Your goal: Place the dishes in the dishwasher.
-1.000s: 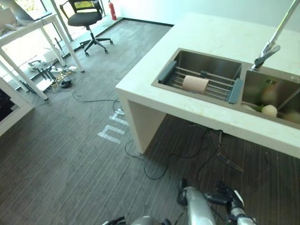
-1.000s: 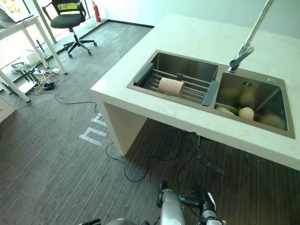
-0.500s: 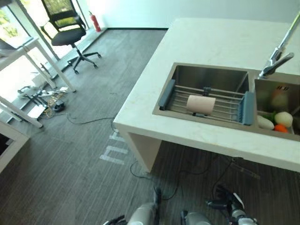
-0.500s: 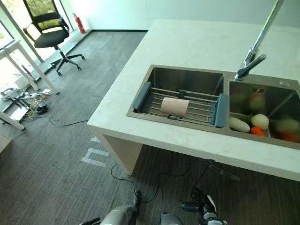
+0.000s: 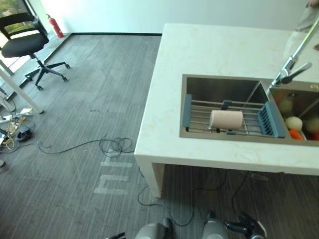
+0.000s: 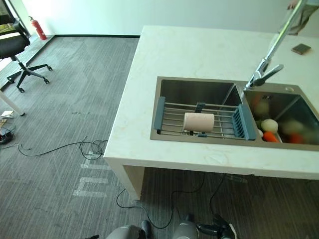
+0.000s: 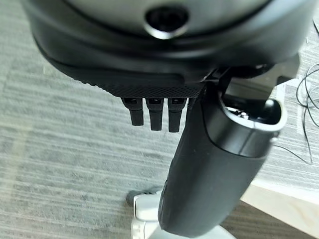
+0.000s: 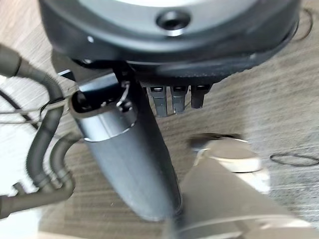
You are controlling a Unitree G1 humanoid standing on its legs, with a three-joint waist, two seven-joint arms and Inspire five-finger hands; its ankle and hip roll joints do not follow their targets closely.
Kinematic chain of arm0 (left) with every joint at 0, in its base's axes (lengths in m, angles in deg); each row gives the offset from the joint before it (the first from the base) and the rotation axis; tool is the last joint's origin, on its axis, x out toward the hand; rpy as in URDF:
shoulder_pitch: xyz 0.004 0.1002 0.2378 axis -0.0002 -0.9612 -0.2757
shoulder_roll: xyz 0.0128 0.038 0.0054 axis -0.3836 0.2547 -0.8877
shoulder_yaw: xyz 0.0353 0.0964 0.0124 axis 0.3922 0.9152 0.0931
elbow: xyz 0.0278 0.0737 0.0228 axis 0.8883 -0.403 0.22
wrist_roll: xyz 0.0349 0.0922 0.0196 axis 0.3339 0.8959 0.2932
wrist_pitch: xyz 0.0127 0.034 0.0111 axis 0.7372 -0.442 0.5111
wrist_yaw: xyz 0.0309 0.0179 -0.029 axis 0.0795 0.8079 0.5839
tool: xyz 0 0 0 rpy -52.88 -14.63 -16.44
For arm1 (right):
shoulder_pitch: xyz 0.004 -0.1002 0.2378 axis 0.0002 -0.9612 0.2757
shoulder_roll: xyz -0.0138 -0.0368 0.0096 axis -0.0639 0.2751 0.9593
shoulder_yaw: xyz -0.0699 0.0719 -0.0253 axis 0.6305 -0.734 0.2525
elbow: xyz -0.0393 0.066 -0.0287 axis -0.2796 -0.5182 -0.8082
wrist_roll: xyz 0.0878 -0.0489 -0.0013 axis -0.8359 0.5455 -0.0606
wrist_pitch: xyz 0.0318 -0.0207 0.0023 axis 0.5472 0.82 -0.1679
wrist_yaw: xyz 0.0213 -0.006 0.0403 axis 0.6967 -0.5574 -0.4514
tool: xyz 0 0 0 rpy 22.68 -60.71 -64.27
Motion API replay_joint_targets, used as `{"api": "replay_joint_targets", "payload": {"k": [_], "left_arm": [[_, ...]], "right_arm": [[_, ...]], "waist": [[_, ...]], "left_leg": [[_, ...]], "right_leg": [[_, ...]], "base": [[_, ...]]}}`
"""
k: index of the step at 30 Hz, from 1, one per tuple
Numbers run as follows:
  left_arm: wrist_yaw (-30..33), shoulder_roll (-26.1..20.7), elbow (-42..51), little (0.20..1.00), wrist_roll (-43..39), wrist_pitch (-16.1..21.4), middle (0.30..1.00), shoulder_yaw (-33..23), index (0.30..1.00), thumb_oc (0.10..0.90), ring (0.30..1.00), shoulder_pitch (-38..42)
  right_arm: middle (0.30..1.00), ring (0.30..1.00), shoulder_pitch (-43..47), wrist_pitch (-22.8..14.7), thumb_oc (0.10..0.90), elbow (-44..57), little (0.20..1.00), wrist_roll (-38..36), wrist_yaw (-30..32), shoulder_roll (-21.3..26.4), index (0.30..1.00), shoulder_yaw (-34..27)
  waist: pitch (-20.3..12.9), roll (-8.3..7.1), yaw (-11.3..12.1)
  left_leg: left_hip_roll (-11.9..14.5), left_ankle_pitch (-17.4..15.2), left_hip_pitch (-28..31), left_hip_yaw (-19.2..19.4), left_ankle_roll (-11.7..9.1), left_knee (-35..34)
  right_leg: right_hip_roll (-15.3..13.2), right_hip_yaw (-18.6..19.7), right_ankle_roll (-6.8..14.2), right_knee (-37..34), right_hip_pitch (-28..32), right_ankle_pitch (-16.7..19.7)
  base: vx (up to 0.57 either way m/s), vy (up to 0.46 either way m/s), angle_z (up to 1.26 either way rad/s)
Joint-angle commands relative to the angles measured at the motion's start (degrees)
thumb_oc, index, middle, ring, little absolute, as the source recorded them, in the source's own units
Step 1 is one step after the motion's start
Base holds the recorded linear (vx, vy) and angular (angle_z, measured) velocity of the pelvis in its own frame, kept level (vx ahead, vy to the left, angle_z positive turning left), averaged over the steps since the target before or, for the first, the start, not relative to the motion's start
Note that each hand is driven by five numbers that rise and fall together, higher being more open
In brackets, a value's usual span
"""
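a white counter (image 5: 209, 55) stands on grey carpet, with a double steel sink (image 5: 219, 89) let into it near its front edge. across the left basin lies a wire drying rack (image 5: 199, 117) with blue-grey ends, and on the rack, about midway along it, a pale pink cup (image 5: 226, 119) rests on its side. this is the one dish that can be made out. the right basin holds a whitish round thing (image 6: 269, 125) and an orange one (image 6: 271, 137) beside it, with other blurred shapes further in that cannot be told apart. a tall chrome faucet (image 6: 264, 69) rises from the back rim between the basins.

the right eye view takes in a small dark square object (image 6: 301, 49) lying on the counter toward its far right corner, and part of a person (image 6: 298, 10) at the top right. the left eye view has more of the floor to the left: a black office chair (image 5: 25, 47), a red fire extinguisher (image 5: 55, 26) by the wall, and a thin cable (image 5: 112, 146) looped on the carpet. pale markings (image 5: 112, 177) on the floor by the counter's near corner cannot be read.

the left hand (image 7: 209, 164) shows in its wrist view over the carpet, fingers (image 7: 155, 113) straight and empty, thumb extended. the right hand (image 8: 134, 154) shows likewise, fingers (image 8: 175, 99) straight, grasping nothing.
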Motion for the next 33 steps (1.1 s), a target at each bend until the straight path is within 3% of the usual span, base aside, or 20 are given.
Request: {"api": "replay_joint_targets", "payload": {"k": [1, 2, 3, 4, 8, 9, 10, 11, 12, 14, 18, 21, 24, 26, 29, 33], "left_arm": [[3.26, 2.21, 2.25, 0.900, -5.25, 2.55, 0.900, -1.33, 0.900, 0.800, 0.900, -1.69], [4.15, 2.67, 2.33, 0.900, -4.95, 3.31, 0.900, -1.74, 0.900, 0.800, 0.900, -1.78], [5.11, 3.70, 2.50, 0.900, -7.43, 5.77, 0.900, -1.96, 0.900, 0.800, 0.900, -1.63], [5.23, 3.89, 2.99, 0.900, -8.08, 6.58, 0.900, -2.16, 0.900, 0.800, 0.900, -1.62], [5.34, 3.58, 4.52, 0.900, -10.05, 8.07, 0.900, -2.35, 0.900, 0.800, 0.900, -1.59], [5.54, 3.11, 5.08, 0.900, -10.30, 8.01, 0.900, -2.90, 0.900, 0.800, 0.900, -1.25], [5.73, 2.91, 4.96, 0.900, -11.64, 8.83, 0.900, -3.17, 0.900, 0.800, 0.900, -0.93], [5.55, 2.76, 5.11, 0.900, -13.23, 10.22, 0.900, -3.86, 0.900, 0.800, 0.900, -0.60], [5.97, 1.68, 7.14, 0.900, -17.29, 13.60, 0.900, -6.03, 0.900, 0.800, 0.900, 0.01], [7.27, -0.96, 12.65, 0.900, -20.80, 19.66, 0.900, -9.03, 0.900, 0.800, 0.900, 0.78], [10.22, -5.32, 19.81, 0.900, -21.41, 25.22, 0.900, -11.81, 0.900, 0.800, 0.900, 1.16], [13.93, -10.01, 27.47, 0.900, -18.53, 28.54, 0.900, -15.64, 0.900, 0.800, 0.900, 1.30], [20.57, -16.08, 35.32, 0.900, -10.68, 30.73, 0.900, -20.09, 0.900, 0.800, 0.900, 1.98], [27.59, -21.11, 38.44, 0.900, -5.56, 30.19, 0.900, -23.12, 0.900, 0.800, 0.900, 2.73], [33.26, -26.53, 39.80, 0.900, -1.18, 29.75, 0.900, -26.56, 0.900, 0.800, 0.900, 2.96], [40.72, -38.68, 40.77, 0.900, 6.68, 35.37, 0.900, -32.63, 0.900, 0.800, 0.900, 2.65]], "right_arm": [[0.900, 0.900, 1.52, -2.66, 0.800, 2.67, 0.900, 5.35, -3.15, 1.30, 0.900, 2.72], [0.900, 0.900, 1.59, -2.30, 0.800, 2.99, 0.900, 5.15, -2.68, 1.15, 0.900, 3.75], [0.900, 0.900, 1.52, -0.94, 0.800, 2.93, 0.900, 3.29, -1.36, 1.68, 0.900, 4.47], [0.900, 0.900, 1.23, -0.61, 0.800, 2.88, 0.900, 3.13, -1.04, 1.95, 0.900, 4.18], [0.900, 0.900, 0.34, -0.48, 0.800, 1.98, 0.900, 1.41, -0.64, 3.12, 0.900, 2.48], [0.900, 0.900, -0.27, 0.27, 0.800, 2.13, 0.900, 0.24, -0.80, 3.45, 0.900, 1.17], [0.900, 0.900, -0.40, 0.74, 0.800, 2.07, 0.900, -0.49, -0.93, 3.69, 0.900, 0.91], [0.900, 0.900, -0.53, 1.35, 0.800, 1.85, 0.900, -1.17, -1.35, 3.77, 0.900, 0.29], [0.900, 0.900, -1.08, 1.82, 0.800, 0.92, 0.900, 0.28, -2.73, 3.81, 0.900, -1.20], [0.900, 0.900, -1.63, 1.81, 0.800, 0.02, 0.900, 0.98, -3.63, 3.78, 0.900, -1.83], [0.900, 0.900, -2.50, 1.90, 0.800, 0.93, 0.900, -0.49, -3.91, 4.71, 0.900, -3.09], [0.900, 0.900, -3.16, 1.85, 0.800, 1.68, 0.900, -1.67, -3.30, 4.57, 0.900, -3.80], [0.900, 0.900, -3.81, 1.51, 0.800, 2.49, 0.900, -1.96, -2.05, 3.40, 0.900, -3.45], [0.900, 0.900, -4.08, 1.51, 0.800, 2.85, 0.900, -2.11, -1.26, 2.83, 0.900, -2.80], [0.900, 0.900, -3.76, 2.32, 0.800, 3.40, 0.900, -3.11, -0.55, 2.86, 0.900, -2.17], [0.900, 0.900, -3.42, 4.20, 0.800, 3.93, 0.900, -3.50, 0.26, 3.46, 0.900, -1.42]], "waist": [[-2.20, 0.15, 1.59], [-2.59, -0.48, 1.73], [-1.33, -2.30, 2.73], [-0.90, -2.51, 3.04], [-0.47, 0.05, 2.67], [-0.64, 0.77, 1.63], [-0.76, 1.01, 1.38], [-1.20, 1.22, 1.09], [-2.36, 1.62, 0.67], [-3.29, 2.25, 0.66], [-3.68, 3.06, 0.74], [-3.81, 3.77, 1.31], [-4.05, 4.16, 1.94], [-4.42, 4.36, 2.20], [-4.61, 4.68, 2.46], [-4.75, 5.37, 2.68]], "left_leg": [[5.37, -9.66, 5.32, -3.45, -3.41, -1.05], [6.25, -8.83, 5.62, -3.16, -4.26, -1.05], [5.13, -4.94, 5.78, -3.74, -4.46, -1.05], [4.39, -4.02, 5.25, -4.01, -4.38, -0.79], [3.71, -4.50, 1.95, -5.92, -4.77, -1.05], [5.74, -3.94, 0.83, -4.95, -5.75, -1.05], [5.60, -4.57, 0.78, -5.36, -5.74, -1.05], [5.63, -5.01, 0.50, -5.08, -5.88, -1.05], [6.28, -6.42, 0.85, -3.39, -6.77, -1.05], [6.27, -6.10, -0.04, -3.15, -6.65, -1.05], [5.90, -6.19, -0.15, -3.44, -6.20, -1.05], [5.53, -6.48, -0.20, -3.78, -5.65, -1.05], [5.46, -6.72, -0.36, -3.94, -5.35, -1.05], [5.54, -6.74, -0.62, -3.97, -5.39, -1.05], [5.76, -6.44, -0.99, -3.87, -5.49, -1.05], [6.12, -6.66, -0.57, -3.27, -5.70, -1.05]], "right_leg": [[8.62, -6.32, -4.82, 4.17, 6.17, -5.66], [9.59, -6.99, -6.01, 4.17, 6.77, -6.66], [10.13, -5.29, -7.92, 4.17, 8.17, -7.53], [10.18, -5.12, -8.43, 4.17, 8.58, -7.65], [11.87, -6.70, -8.34, 4.17, 8.51, -7.75], [12.02, -7.50, -8.49, 4.17, 8.39, -8.06], [11.80, -7.75, -8.41, 4.17, 8.35, -8.14], [11.44, -7.95, -8.06, 4.17, 8.05, -8.23], [10.00, -8.76, -6.93, 4.17, 7.67, -9.06], [9.40, -8.81, -6.54, 4.17, 7.12, -8.46], [9.25, -8.16, -6.34, 4.17, 7.05, -8.75], [9.13, -7.72, -6.16, 4.17, 7.11, -9.01], [8.85, -7.79, -5.96, 4.17, 7.16, -9.38], [8.77, -7.80, -5.90, 4.17, 7.02, -9.54], [8.72, -7.95, -5.96, 4.17, 6.71, -9.36], [8.52, -7.96, -5.90, 4.17, 7.09, -9.66]], "base": [[0.21, -0.899, -0.24], [0.20, -0.923, -0.18], [0.13, -0.681, -0.15], [0.05, -0.412, -0.17], [-0.01, 0.008, -0.06], [0.00, 0.119, 0.33], [0.00, 0.140, 0.62], [0.10, 0.204, 0.46], [0.08, 0.244, 0.05], [0.07, 0.196, -0.34], [0.04, 0.090, -0.18], [0.01, 0.053, -0.06], [-0.01, 0.001, 0.02], [0.00, 0.000, 0.00], [-0.03, -0.015, 0.05], [-0.03, -0.012, 0.01]]}}
